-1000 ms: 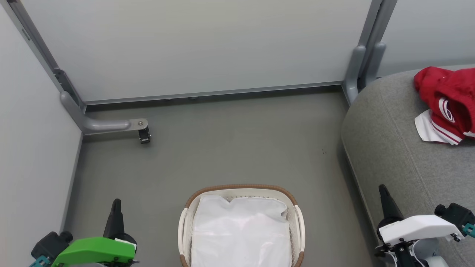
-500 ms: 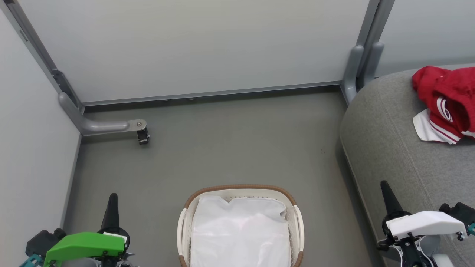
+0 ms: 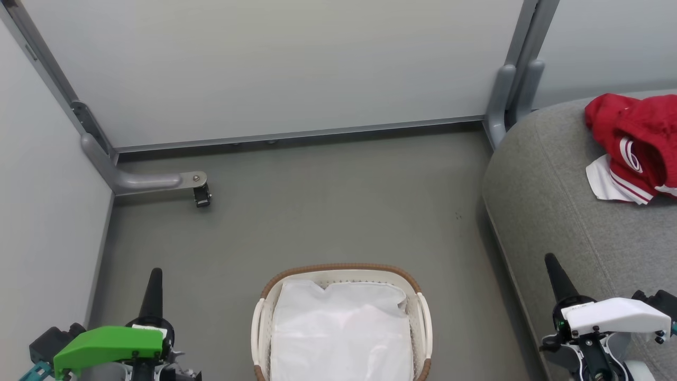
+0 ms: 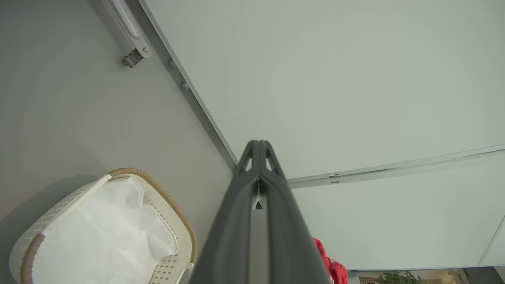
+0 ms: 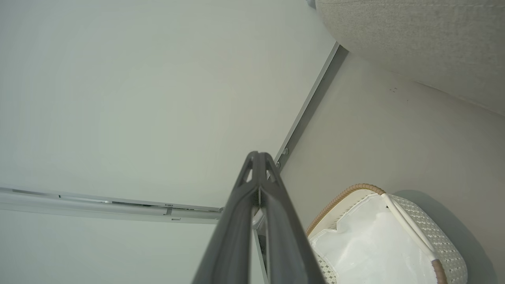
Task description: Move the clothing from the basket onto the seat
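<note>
looking down from the head, where's the clothing (image 3: 642, 140)?

heaped on the seat (image 3: 571, 222), far right. the basket (image 3: 338, 268) stands on the floor (image 3: 328, 211) with a white liner (image 3: 338, 333) in it.

and the grippers?

left gripper (image 3: 155, 272) and right gripper (image 3: 550, 258) sit low, one either side of the basket, both pinched together with nothing between them.

do the wrists add anything?

the left wrist catches a red corner of the clothing beside its fingers (image 4: 236, 221). the right wrist gets the seat's rounded edge along its top instead. each shows the basket's brown rim.
</note>
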Available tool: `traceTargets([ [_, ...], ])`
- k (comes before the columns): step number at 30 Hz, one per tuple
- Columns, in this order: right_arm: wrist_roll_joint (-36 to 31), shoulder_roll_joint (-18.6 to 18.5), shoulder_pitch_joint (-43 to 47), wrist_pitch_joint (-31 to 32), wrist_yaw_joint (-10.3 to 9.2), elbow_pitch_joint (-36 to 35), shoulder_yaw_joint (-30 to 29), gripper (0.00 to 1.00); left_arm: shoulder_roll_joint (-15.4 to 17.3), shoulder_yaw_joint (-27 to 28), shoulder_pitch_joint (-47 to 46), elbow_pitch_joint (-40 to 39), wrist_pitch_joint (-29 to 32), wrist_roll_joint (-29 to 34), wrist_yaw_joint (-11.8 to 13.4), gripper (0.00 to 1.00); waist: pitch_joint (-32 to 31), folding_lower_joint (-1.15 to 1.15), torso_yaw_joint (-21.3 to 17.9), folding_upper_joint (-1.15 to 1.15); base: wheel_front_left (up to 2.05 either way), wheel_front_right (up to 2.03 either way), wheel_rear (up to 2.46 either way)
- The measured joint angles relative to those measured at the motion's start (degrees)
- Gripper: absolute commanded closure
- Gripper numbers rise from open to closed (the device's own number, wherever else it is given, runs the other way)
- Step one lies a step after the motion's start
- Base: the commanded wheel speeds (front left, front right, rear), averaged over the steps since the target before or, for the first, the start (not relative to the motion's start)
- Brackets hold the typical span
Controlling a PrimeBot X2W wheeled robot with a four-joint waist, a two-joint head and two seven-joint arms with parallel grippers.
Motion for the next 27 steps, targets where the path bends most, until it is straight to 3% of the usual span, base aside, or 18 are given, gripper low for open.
traceTargets([
  [27,12.34,-0.10,-0.86,3.31,-0.02,-1.02,-1.33,1.00,-0.02,2.33,-1.81,-0.35,3.36,-11.44,-1.19,1.00,-0.12,0.00,-0.62,0.00,0.00,0.00,0.00],
])
